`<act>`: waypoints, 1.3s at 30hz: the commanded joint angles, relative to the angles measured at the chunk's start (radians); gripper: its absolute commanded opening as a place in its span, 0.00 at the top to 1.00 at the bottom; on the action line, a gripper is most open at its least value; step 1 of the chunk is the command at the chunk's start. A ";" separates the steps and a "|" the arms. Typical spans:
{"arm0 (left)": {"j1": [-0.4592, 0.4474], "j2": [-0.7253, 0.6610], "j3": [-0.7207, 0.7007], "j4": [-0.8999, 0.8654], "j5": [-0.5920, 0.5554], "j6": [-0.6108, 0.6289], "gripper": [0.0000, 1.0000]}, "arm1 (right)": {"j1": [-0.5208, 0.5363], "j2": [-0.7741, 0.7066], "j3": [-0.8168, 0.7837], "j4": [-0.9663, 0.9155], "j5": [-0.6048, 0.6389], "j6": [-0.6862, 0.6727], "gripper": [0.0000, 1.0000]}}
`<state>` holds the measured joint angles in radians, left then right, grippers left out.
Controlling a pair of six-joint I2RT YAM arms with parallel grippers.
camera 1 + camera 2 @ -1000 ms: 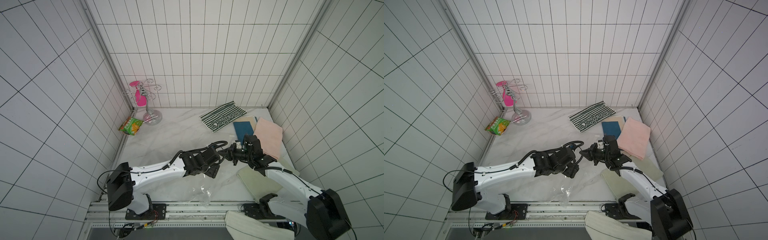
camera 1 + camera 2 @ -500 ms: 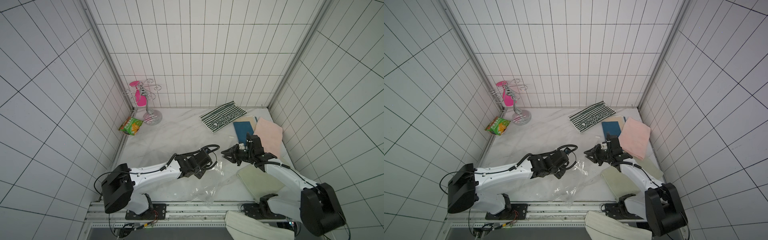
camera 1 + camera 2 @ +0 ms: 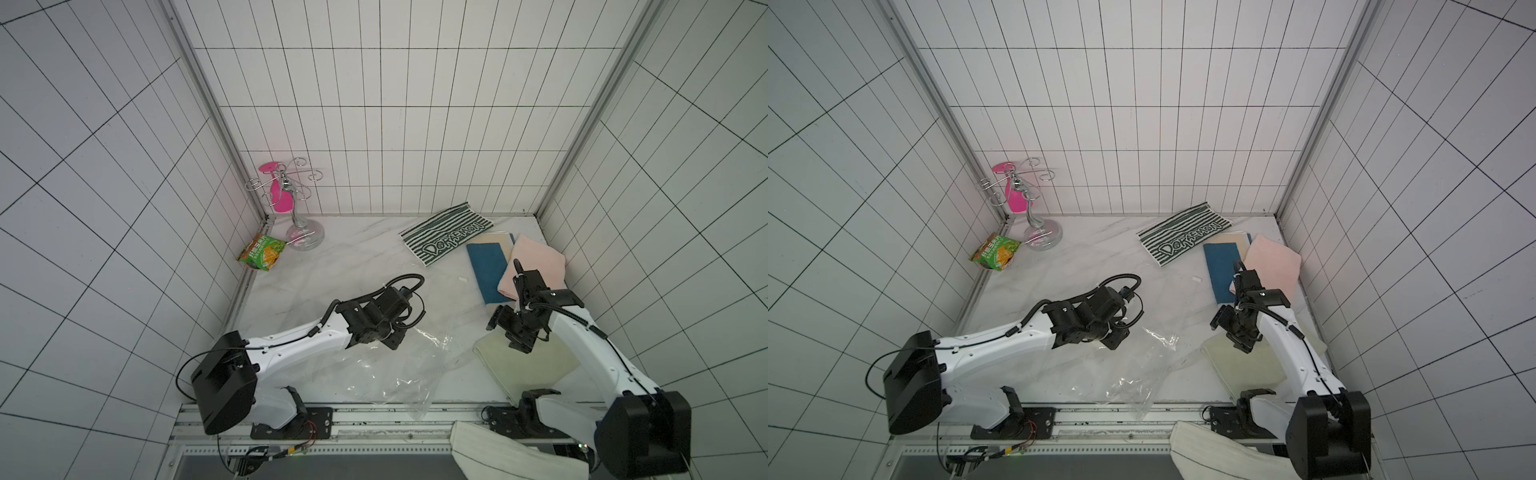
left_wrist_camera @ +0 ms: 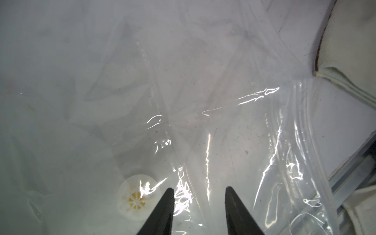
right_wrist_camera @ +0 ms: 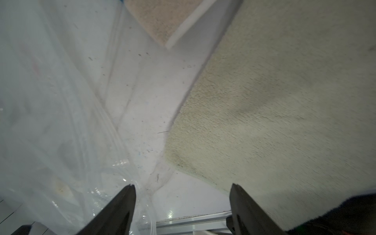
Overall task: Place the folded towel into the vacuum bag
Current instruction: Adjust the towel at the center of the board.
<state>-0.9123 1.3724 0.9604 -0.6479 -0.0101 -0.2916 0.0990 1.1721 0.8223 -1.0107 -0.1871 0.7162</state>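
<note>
Flanking the vacuum bag [image 3: 399, 365]: cream towel [image 3: 525, 368]

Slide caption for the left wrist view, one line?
Left gripper, jaws apart, over the crinkly transparent plastic vacuum bag by its round white valve; cream folded towel beside it.

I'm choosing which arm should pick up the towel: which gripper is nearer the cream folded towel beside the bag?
Right. The right gripper hovers at the cream towel's corner, by its edge; the left gripper is farther off, above the vacuum bag.
</note>
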 commanded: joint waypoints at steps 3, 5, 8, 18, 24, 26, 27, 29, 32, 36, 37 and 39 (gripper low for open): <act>0.055 -0.074 0.058 0.071 0.071 -0.072 0.53 | 0.054 0.092 -0.035 -0.012 0.171 0.025 0.22; 0.059 -0.079 0.054 0.114 0.073 -0.094 0.52 | 0.093 0.136 -0.030 0.033 0.179 0.066 0.22; 0.059 -0.063 0.050 0.152 0.067 -0.114 0.52 | 0.134 0.213 -0.007 0.088 0.207 0.096 0.22; 0.120 -0.134 0.020 0.121 0.021 -0.137 0.51 | 0.161 0.360 -0.103 0.208 0.140 0.160 0.49; 0.204 -0.210 -0.029 0.172 0.021 -0.169 0.50 | 0.116 0.329 -0.128 0.247 0.037 0.148 1.00; 0.218 -0.227 -0.032 0.173 0.015 -0.163 0.49 | 0.098 0.239 -0.144 0.261 -0.009 0.149 1.00; 0.224 -0.234 -0.031 0.167 0.015 -0.160 0.49 | 0.099 0.165 -0.142 0.254 -0.011 0.148 1.00; 0.236 -0.243 -0.029 0.153 0.014 -0.159 0.49 | 0.101 0.031 -0.119 0.224 0.006 0.127 1.00; 0.259 -0.250 -0.031 0.151 0.029 -0.169 0.49 | 0.116 -0.102 -0.047 0.138 0.045 0.064 1.00; 0.290 -0.245 -0.016 0.161 0.051 -0.193 0.49 | 0.238 -0.110 0.056 0.088 0.060 -0.020 1.00; 0.301 -0.245 -0.010 0.163 0.059 -0.197 0.49 | 0.283 -0.087 0.089 0.083 0.056 -0.038 1.00; 0.329 -0.243 0.000 0.161 0.066 -0.204 0.49 | 0.383 -0.028 0.154 0.078 0.053 -0.088 1.00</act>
<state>-0.6094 1.1366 0.9382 -0.5049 0.0391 -0.4717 0.3786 1.0889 0.8803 -0.8906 -0.1265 0.7231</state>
